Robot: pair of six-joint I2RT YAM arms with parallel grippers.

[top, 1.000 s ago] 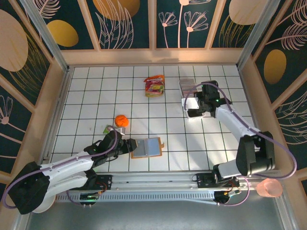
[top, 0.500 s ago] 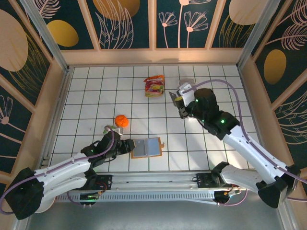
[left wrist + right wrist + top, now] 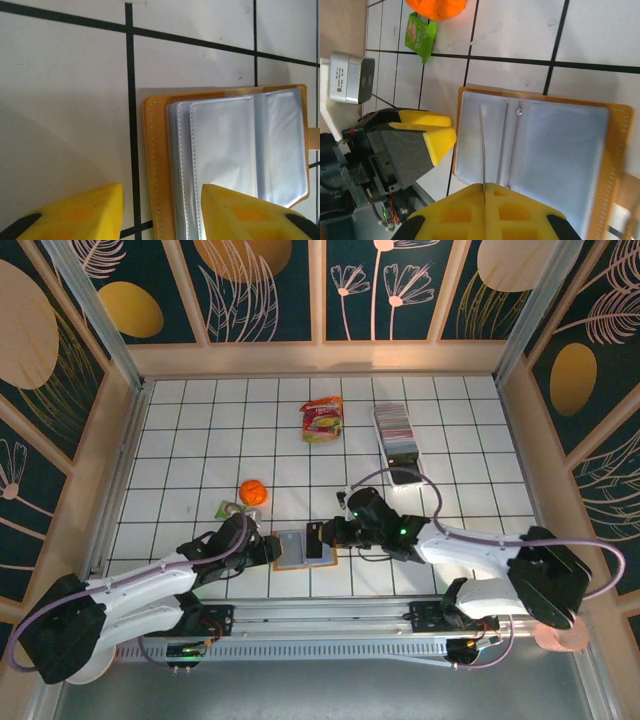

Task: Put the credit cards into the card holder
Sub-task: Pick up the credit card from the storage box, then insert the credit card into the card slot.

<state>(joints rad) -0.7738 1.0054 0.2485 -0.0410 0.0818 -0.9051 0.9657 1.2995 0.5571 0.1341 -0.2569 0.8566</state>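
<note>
The card holder [image 3: 300, 549] lies open on the tiles near the front, orange-brown with clear sleeves [image 3: 235, 145]. My left gripper [image 3: 268, 546] is open at its left edge, one yellow finger [image 3: 75, 215] over the tile and the other [image 3: 245, 215] over the sleeves. My right gripper [image 3: 326, 534] is shut on a thin dark credit card [image 3: 313, 540], held above the holder's right page. More credit cards [image 3: 393, 422] stand stacked in the long clear tray [image 3: 405, 472] at the back right.
An orange ball [image 3: 252, 492] and a small green packet [image 3: 228, 508] lie just behind my left gripper. A red-and-yellow snack packet [image 3: 322, 419] sits at the back centre. Wooden walls enclose the tiled floor.
My right arm has swung from the tray at the back right down to the card holder, carrying a card. My left gripper stays at the holder's left edge, its jaws slightly narrower.
</note>
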